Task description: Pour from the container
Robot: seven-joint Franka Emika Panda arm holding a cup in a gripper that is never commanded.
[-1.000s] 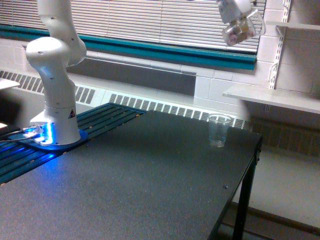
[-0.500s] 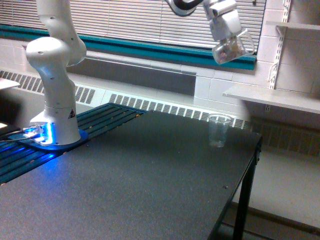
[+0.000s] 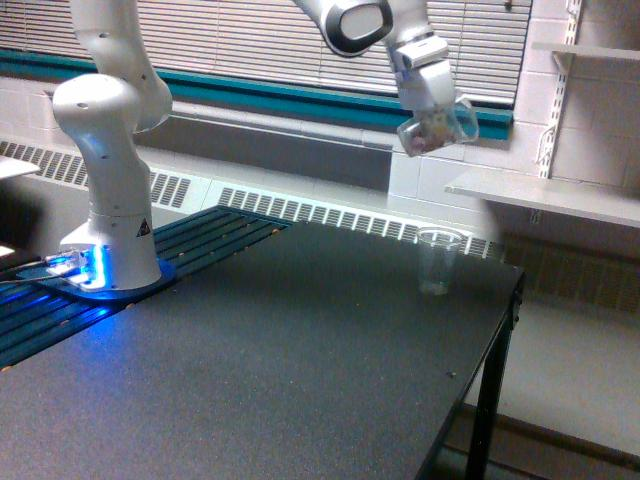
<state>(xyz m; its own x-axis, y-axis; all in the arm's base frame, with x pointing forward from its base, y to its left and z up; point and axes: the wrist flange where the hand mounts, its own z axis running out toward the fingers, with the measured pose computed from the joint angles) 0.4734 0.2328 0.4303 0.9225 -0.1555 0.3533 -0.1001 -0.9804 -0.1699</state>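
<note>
- on the exterior view's left, the white robot arm's base (image 3: 108,215) stands on a blue-lit plate at the edge of the dark speckled table (image 3: 260,370).
- up top, toward the middle, the white gripper (image 3: 432,112) is clenched around the small clear plastic mug-like cup with a side handle (image 3: 437,129), pinkish-brown bits showing through its wall.
- that cup hangs in the air, slightly tilted, well above the table.
- below it and just toward the exterior view's right, a taller handleless clear tapered plastic cup (image 3: 437,261) stands upright near the table's far corner.
- further right, a white wall shelf (image 3: 545,198) juts out.
</note>
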